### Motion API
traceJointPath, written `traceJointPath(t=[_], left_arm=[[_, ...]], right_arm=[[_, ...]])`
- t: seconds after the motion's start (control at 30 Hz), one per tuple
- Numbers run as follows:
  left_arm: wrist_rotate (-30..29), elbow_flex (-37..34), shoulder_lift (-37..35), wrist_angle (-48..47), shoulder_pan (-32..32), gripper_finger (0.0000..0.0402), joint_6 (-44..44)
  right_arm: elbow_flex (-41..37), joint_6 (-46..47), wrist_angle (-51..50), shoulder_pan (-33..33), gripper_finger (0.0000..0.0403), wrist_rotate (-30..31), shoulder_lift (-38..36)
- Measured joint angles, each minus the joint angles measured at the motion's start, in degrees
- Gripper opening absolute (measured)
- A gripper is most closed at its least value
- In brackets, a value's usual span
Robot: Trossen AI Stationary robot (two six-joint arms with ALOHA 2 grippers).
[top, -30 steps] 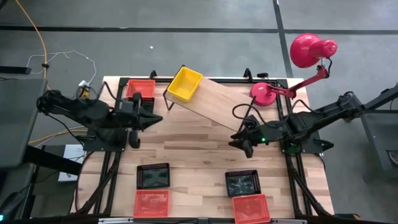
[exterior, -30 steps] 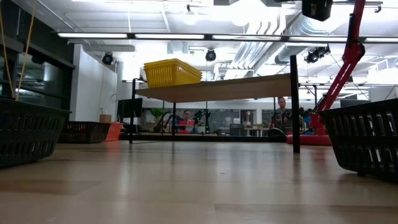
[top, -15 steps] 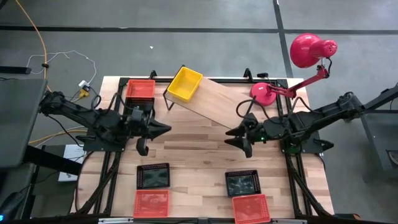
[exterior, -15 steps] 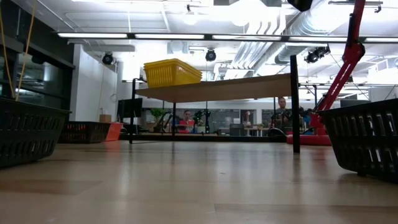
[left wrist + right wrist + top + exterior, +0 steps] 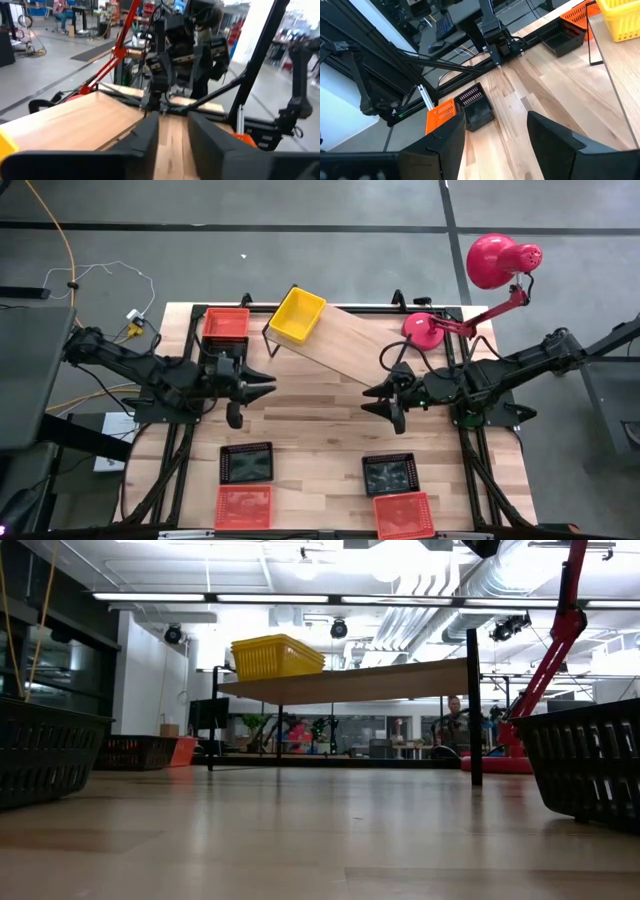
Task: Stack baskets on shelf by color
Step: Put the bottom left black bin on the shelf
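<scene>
Our left pincer [image 5: 262,383], fingers apart and empty, hovers nearer the black basket [image 5: 246,463]; the right pincer [image 5: 372,400], also apart, sits beside the shelf [image 5: 350,348].

One stack of yellow baskets [image 5: 297,315], three orange-red baskets [image 5: 226,322], three black baskets [image 5: 247,462], one shelf [image 5: 350,346].

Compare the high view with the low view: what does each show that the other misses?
Only the high view shows both arms, the left gripper and right gripper hovering empty over the table, plus the near orange-red baskets and the lamp head. Only the low view shows the room and a person behind. Both share the yellow baskets on the shelf and the black baskets.
</scene>
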Motion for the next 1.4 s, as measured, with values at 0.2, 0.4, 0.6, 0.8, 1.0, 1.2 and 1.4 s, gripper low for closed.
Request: traceJointPath(t=[0.2, 0.4, 0.6, 0.8, 1.0, 1.2, 1.4], left_arm=[[-2.16, 4.45, 0.0, -7.34, 0.0, 0.0183, -0.33], [-0.92, 7.33, 0.0, -12.63, -0.07, 0.0236, -6.79], [3.94, 8.59, 1.03, -26.61, -2.1, 0.0238, -29.08], [13.5, 8.5, 6.45, -41.71, -10.66, 0.0236, -54.49], [13.79, 8.53, 14.74, -52.26, -23.27, 0.0236, -80.98], [15.83, 8.48, 22.95, -60.06, -31.56, 0.0236, -106.32], [17.92, 8.15, 28.28, -59.28, -33.22, 0.0236, -114.7]], right_arm=[[0.0, 0.08, -0.06, 0.0, 0.0199, 0.0, 0.0], [0.0, 0.08, -0.08, 0.02, 0.0199, 0.0, 0.02], [0.0, 0.08, -0.09, 0.0, 0.0199, 0.0, 0.02], [0.0, 0.08, -0.12, 0.0, 0.0199, 0.0, 0.02], [0.0, 0.15, -0.14, 0.0, 0.0199, 0.0, 0.04], [0.02, 0.12, -0.28, 0.0, 0.0199, 0.0, 0.04], [0.02, -0.32, -0.6, 0.0, 0.0199, -0.46, 0.04]])
